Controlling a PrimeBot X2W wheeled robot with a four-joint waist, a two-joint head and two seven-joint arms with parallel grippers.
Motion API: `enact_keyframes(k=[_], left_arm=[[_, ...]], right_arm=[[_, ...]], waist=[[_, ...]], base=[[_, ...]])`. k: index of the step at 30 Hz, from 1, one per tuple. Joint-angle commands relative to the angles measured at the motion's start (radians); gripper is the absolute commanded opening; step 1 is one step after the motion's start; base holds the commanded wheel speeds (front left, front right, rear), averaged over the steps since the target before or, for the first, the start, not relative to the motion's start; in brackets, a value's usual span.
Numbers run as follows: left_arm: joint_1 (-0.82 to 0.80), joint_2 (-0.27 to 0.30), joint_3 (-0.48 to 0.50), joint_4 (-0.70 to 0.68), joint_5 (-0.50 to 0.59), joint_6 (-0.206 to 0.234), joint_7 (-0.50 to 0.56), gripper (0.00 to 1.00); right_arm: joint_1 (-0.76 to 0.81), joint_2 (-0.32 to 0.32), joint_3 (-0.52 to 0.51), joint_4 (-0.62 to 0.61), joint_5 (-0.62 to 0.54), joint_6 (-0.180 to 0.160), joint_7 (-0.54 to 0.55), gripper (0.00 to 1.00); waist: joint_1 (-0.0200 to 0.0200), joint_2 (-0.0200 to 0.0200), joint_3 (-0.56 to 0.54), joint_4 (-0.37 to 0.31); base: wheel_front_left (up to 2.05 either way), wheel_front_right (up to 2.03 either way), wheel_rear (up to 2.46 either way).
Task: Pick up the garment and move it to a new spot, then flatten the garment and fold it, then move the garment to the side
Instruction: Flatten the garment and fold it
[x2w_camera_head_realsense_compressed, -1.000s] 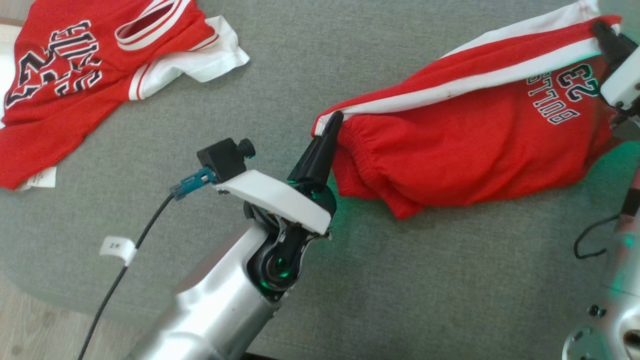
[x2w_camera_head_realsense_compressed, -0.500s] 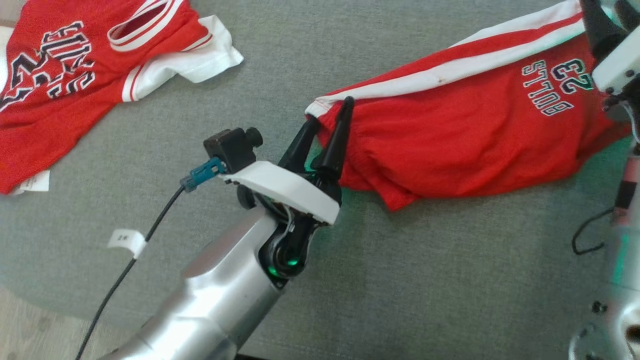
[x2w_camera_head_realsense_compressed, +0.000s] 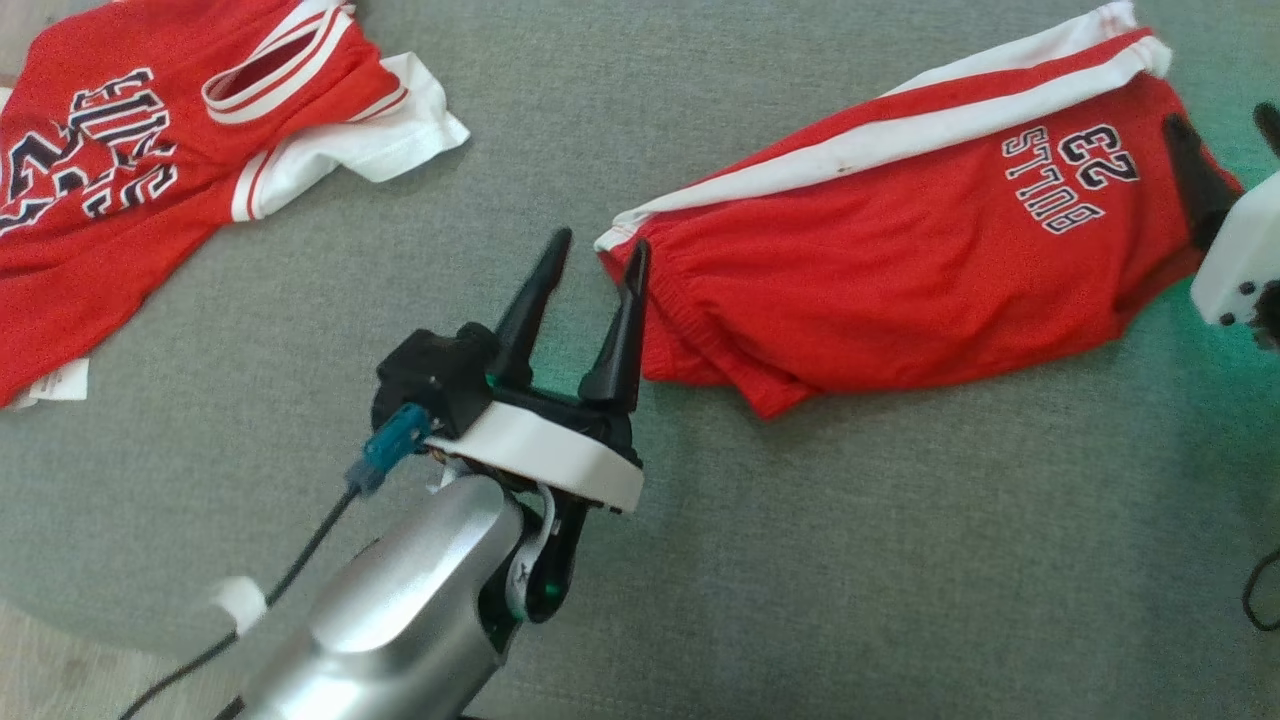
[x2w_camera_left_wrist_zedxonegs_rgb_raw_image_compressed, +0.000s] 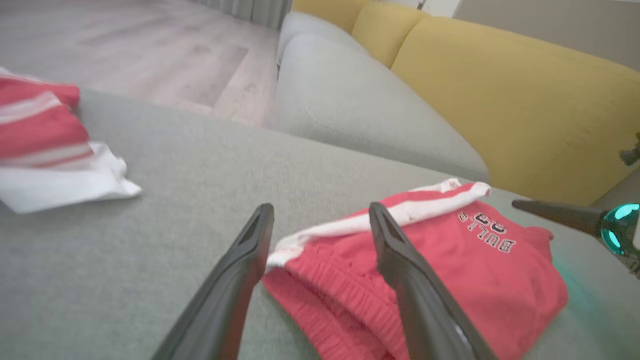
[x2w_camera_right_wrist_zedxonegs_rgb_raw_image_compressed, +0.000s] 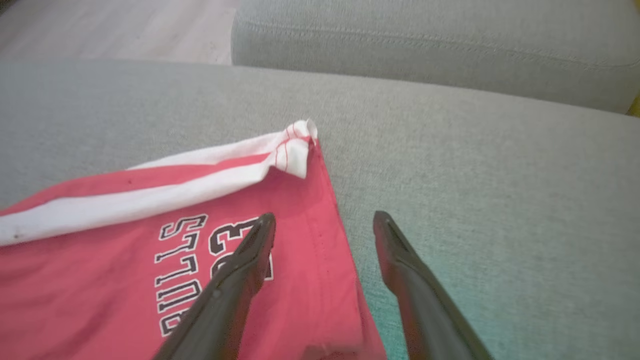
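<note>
Flattening shorts (x2w_camera_head_realsense_compressed: 880, 270) toward cushion (x2w_camera_head_realsense_compressed: 900, 560) far edge: L gripper (x2w_camera_head_realsense_compressed: 600, 240), R gripper (x2w_camera_right_wrist_zedxonegs_rgb_raw_image_compressed: 324, 217) both spread, empty; pinch waistband & hem corners, pull taut.

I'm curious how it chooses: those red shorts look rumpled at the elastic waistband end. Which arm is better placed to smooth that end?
Probably the left. The open left gripper straddles a corner of the waistband of the shorts; the open right gripper sits at the far hem end.

Red jersey (x2w_camera_head_realsense_compressed: 120, 200), grey cushion (x2w_camera_head_realsense_compressed: 900, 550), yellow backrest (x2w_camera_left_wrist_zedxonegs_rgb_raw_image_compressed: 500, 100)
</note>
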Motion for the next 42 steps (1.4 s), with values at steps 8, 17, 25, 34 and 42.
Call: enact_keyframes(k=[8, 17, 25, 34, 42], left_arm=[[0.155, -0.039, 0.19, -0.224, 0.358, 0.051, -0.012, 1.0], [0.306, -0.118, 0.287, -0.223, 0.522, -0.048, -0.012, 1.0], [0.406, -0.144, 0.415, -0.188, 0.585, -0.109, -0.012, 1.0], [0.514, -0.152, 0.515, -0.168, 0.63, -0.179, -0.012, 1.0], [0.558, -0.162, 0.531, -0.163, 0.631, -0.203, -0.012, 1.0]], right_arm=[[-0.041, -0.026, 0.045, 0.099, -0.052, 0.007, 0.034, 1.0], [-0.057, 0.002, 0.061, 0.207, -0.02, 0.007, 0.06, 0.0], [-0.03, 0.052, -0.023, 0.18, 0.062, 0.007, 0.004, 0.0], [0.055, 0.002, -0.263, 0.151, 0.068, 0.007, -0.029, 0.0], [0.059, 0.004, -0.217, 0.021, 0.092, 0.007, -0.021, 0.0]], waist=[[0.0001, 0.0, 0.027, 0.05], [0.0001, 0.0, -0.002, 0.059], [0.0001, 0.0, -0.064, -0.025], [0.0001, 0.0, -0.138, -0.078], [0.0001, 0.0, -0.161, -0.071]], base=[[0.0, 0.0, 0.0], [0.0, 0.0, 0.0], [0.0, 0.0, 0.0], [0.0, 0.0, 0.0], [0.0, 0.0, 0.0]])
